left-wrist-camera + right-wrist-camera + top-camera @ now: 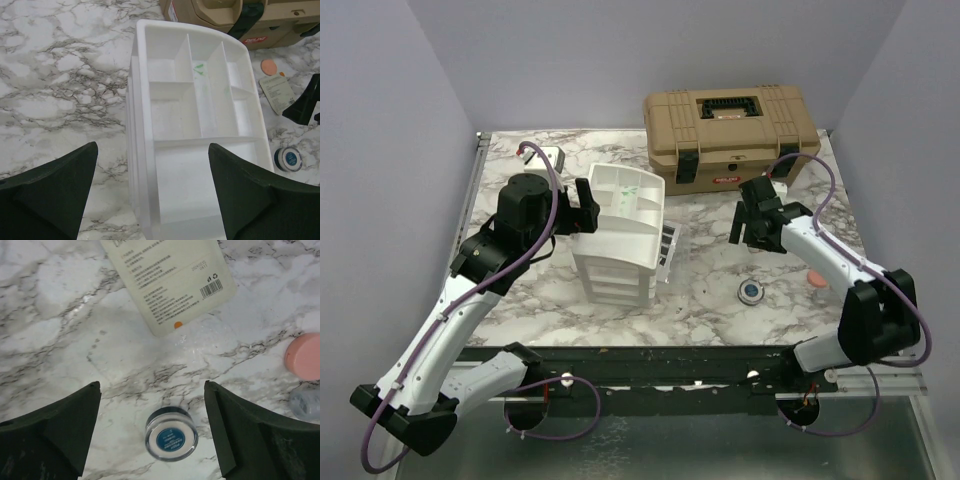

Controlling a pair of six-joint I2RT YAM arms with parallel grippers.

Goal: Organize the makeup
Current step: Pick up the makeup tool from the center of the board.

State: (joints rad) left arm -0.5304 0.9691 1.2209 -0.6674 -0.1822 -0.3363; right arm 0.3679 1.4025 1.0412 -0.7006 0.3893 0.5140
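Note:
A round blue-centred compact stands on the marble between my right gripper's open fingers; it also shows in the top view and the left wrist view. A pink disc lies to its right, with a small clear-grey item beside it. A clear palette leans against the drawer unit's right side. My right gripper hovers open above the compact. My left gripper is open and empty over the near-left edge of the drawer unit's top tray. No pencil shows.
The white drawer unit stands mid-table, its divided top tray holding only green smears. A tan toolbox sits at the back right. A beige printed packet lies beyond the compact. A small white box is back left.

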